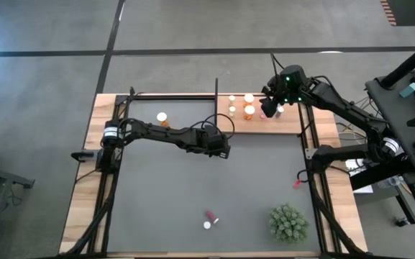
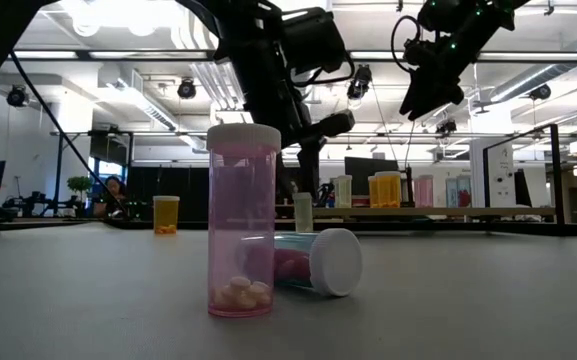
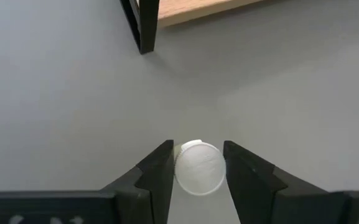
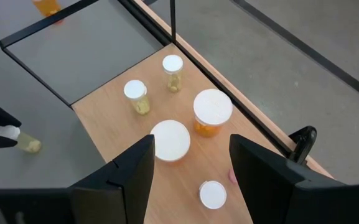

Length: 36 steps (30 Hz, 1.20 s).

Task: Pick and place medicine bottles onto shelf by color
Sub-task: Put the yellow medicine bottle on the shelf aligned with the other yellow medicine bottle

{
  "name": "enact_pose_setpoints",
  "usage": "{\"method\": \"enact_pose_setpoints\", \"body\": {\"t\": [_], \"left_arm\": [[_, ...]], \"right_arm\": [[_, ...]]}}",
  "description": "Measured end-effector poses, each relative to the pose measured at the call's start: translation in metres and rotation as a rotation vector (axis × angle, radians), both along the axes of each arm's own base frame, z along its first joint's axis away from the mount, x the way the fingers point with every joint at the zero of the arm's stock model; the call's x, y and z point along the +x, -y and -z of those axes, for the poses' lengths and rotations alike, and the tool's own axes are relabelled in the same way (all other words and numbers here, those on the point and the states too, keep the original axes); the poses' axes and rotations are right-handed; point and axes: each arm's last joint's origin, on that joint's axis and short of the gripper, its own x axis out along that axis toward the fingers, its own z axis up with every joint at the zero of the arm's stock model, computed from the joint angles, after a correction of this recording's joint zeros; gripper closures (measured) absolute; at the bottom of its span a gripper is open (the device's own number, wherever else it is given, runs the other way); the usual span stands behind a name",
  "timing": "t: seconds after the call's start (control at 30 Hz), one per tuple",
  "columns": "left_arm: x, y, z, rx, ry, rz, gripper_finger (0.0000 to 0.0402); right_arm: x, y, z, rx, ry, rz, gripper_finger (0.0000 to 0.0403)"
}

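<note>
A small white-capped bottle (image 3: 200, 168) is clamped upright between the fingers of the left gripper (image 1: 221, 147) over the mat's middle, its long axis vertical. The shelf (image 1: 297, 122) lies toward one o'clock from that gripper in the high view, near by. The right gripper (image 1: 268, 108) hangs over the shelf with fingers apart, nothing held.

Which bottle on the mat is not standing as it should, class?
A clear blue bottle with red-pink contents lies tipped on its side at the near edge of the mat, its white cap facing sideways, right beside an upright pink bottle. Nothing appears spilled; every other bottle in view stands upright.
</note>
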Motion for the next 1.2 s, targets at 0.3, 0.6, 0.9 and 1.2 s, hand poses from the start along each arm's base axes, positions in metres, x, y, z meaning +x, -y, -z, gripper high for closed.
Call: {"method": "enact_pose_setpoints", "body": {"t": [0.3, 0.6, 0.9, 1.2], "left_arm": [[0.001, 0.001, -0.002, -0.027, 0.010, 0.019, 0.0225], [-0.003, 0.001, -0.030, -0.063, 0.088, 0.032, 0.0166], [-0.037, -0.002, -0.094, -0.004, 0.174, 0.105, 0.0158], [-0.104, -0.007, -0.139, 0.163, 0.022, -0.009, 0.0158]], "right_arm": [[0.000, 0.000, 0.000, 0.000, 0.000, 0.000, 0.0204], [0.000, -0.001, 0.000, -0.010, -0.009, -0.017, 0.0204], [0.014, -0.018, -0.002, 0.122, 0.146, -0.314, 0.0204], [0.056, -0.041, 0.011, 0.103, 0.274, -0.489, 0.0204]]}}
